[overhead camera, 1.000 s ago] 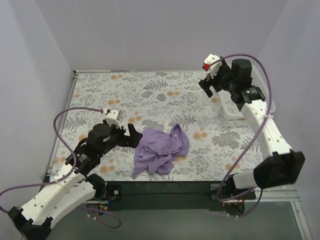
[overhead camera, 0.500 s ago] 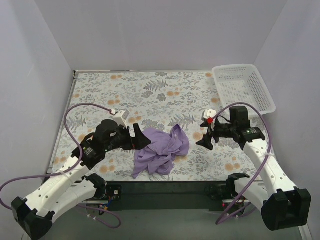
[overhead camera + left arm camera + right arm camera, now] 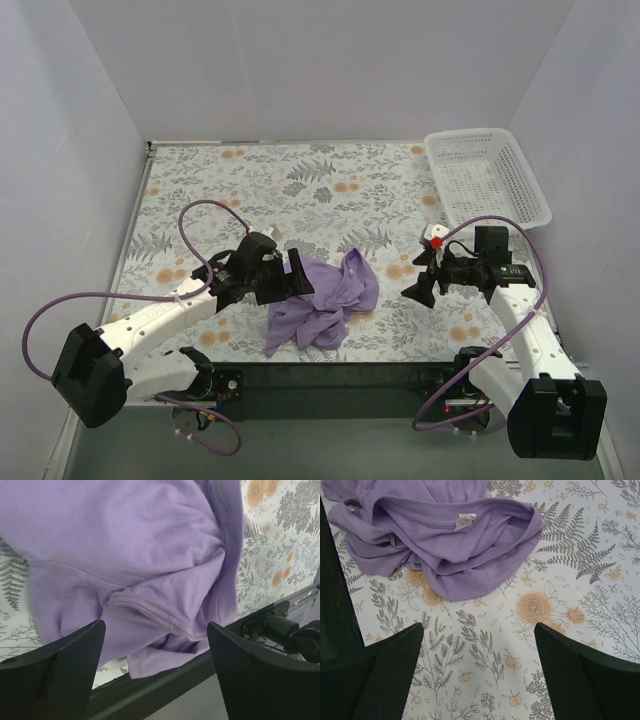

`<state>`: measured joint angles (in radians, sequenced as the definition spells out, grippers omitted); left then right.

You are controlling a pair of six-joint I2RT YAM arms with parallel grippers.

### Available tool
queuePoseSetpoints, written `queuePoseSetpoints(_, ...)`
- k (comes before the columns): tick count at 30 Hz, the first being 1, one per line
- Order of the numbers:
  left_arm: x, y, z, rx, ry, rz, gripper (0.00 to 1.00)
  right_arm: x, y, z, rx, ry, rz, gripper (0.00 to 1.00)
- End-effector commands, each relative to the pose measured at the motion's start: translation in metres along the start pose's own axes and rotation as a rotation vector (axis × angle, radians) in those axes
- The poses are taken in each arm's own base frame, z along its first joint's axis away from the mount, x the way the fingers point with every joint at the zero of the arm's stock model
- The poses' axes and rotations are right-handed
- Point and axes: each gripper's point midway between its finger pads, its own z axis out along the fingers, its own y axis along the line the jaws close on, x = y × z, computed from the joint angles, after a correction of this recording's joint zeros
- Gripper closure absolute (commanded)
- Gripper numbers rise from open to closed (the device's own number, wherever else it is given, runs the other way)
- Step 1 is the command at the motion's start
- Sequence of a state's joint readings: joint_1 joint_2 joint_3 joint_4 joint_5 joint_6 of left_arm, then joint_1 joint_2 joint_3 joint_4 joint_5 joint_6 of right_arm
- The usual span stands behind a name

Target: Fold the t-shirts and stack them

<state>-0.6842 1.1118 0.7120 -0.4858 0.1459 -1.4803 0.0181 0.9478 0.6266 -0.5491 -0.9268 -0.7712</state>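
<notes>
One plain lavender t-shirt (image 3: 325, 295), crumpled, heaped, unfolded.

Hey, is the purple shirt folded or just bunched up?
Bunched up: the t-shirt lies in a loose, rumpled heap with uneven creases, no flat folds.

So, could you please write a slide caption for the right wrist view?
Open right gripper over the floral tablecloth, facing the crumpled lavender t-shirt.

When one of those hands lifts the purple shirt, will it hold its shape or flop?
Probably flop: the t-shirt lies crumpled in soft folds, so it should drape from wherever it is pinched. The cloth looks thin, so likely light. Pushed, it would probably bunch up rather than slide whole.
</notes>
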Motion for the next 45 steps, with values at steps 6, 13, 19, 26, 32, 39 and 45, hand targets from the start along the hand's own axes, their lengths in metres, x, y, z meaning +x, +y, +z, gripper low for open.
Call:
queuePoseSetpoints(6, 0.001, -0.058, -0.003, 0.107, -0.04, 0.099, 0.21, -0.01, -0.001, -0.002, -0.005, -0.034, -0.035, 0.02)
queuePoseSetpoints(13, 0.013, -0.089, 0.002, 0.111, -0.011, 0.363, 0.29, -0.01, -0.001, -0.002, -0.003, -0.033, -0.033, 0.02)
queuePoseSetpoints(19, 0.008, -0.087, 0.019, -0.025, 0.014, 0.487, 0.35, -0.009, -0.001, -0.001, -0.007, -0.03, -0.03, 0.02)
queuePoseSetpoints(26, -0.003, -0.09, 0.038, -0.132, 0.024, 0.578, 0.41, -0.007, -0.007, -0.005, 0.016, -0.033, -0.014, 0.02)
queuePoseSetpoints(32, -0.019, -0.1, 0.056, -0.191, 0.019, 0.647, 0.46, -0.007, -0.007, -0.006, 0.019, -0.034, -0.007, 0.02)
queuePoseSetpoints(39, -0.029, -0.105, 0.085, -0.264, 0.044, 0.718, 0.49, -0.008, -0.008, -0.008, 0.025, -0.04, -0.004, 0.02)
queuePoseSetpoints(45, -0.043, -0.093, 0.103, -0.382, 0.025, 0.759, 0.5, -0.009, -0.008, -0.01, 0.027, -0.047, -0.005, 0.02)
